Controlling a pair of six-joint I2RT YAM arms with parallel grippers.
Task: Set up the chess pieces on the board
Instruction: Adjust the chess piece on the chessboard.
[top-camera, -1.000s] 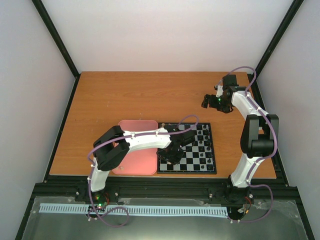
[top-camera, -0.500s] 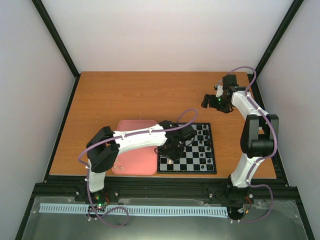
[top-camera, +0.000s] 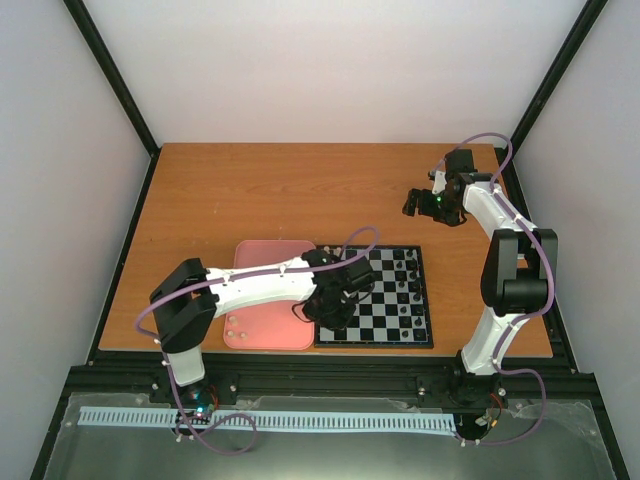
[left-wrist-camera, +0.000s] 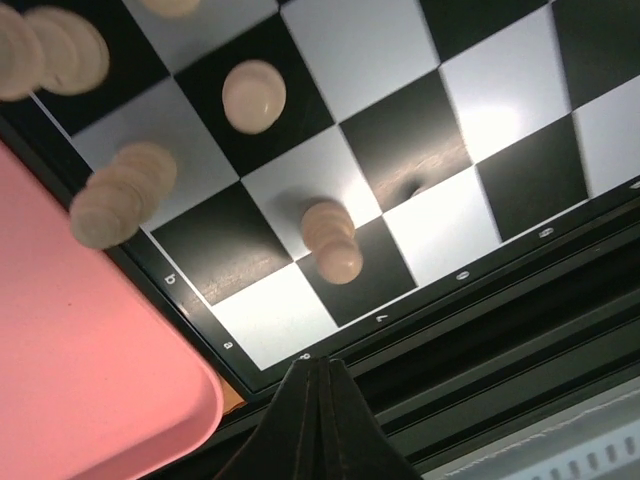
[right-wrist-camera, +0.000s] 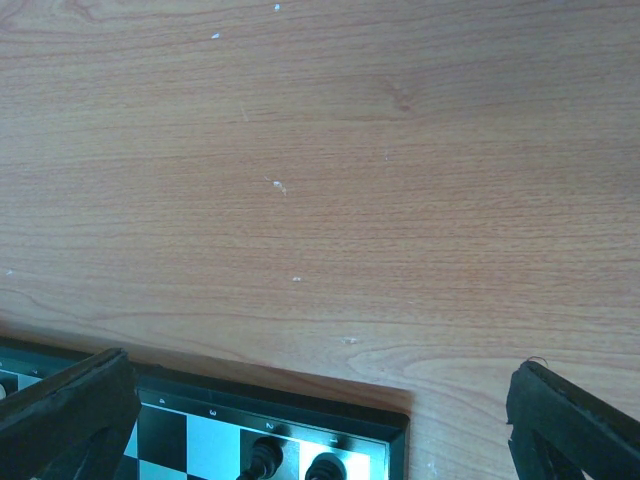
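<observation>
At the near left corner of the board (top-camera: 385, 322), the left gripper (left-wrist-camera: 318, 372) is hanging over the board's near edge, its jaws pressed together with nothing between them. The left arm is reaching in low across the pink tray (top-camera: 270, 332), which is lying just beside the board's left edge. In the left wrist view, several cream pieces (left-wrist-camera: 253, 95) are standing on the squares nearest that edge. The closest one (left-wrist-camera: 333, 240) is sitting a little beyond the fingertips, apart from them. The rest are showing further up the same side, some blurred and cut off by the frame. From above, three tiny pale specks (top-camera: 235, 326), likely more pieces, are resting on the tray's near left part, too small to tell which kind. Black pieces (top-camera: 404, 270) are standing along the board's right side.

The right gripper (top-camera: 425, 203) is hovering over the table (top-camera: 250, 190) near its far right corner, apart from the board. Its jaws are gaping wide and holding nothing. In the right wrist view both fingers (right-wrist-camera: 75, 410) are framing bare wood, with a corner of the board and two black pieces showing at the bottom edge. The board is lying on the table's near part, in front of the gap between the two arm bases.
</observation>
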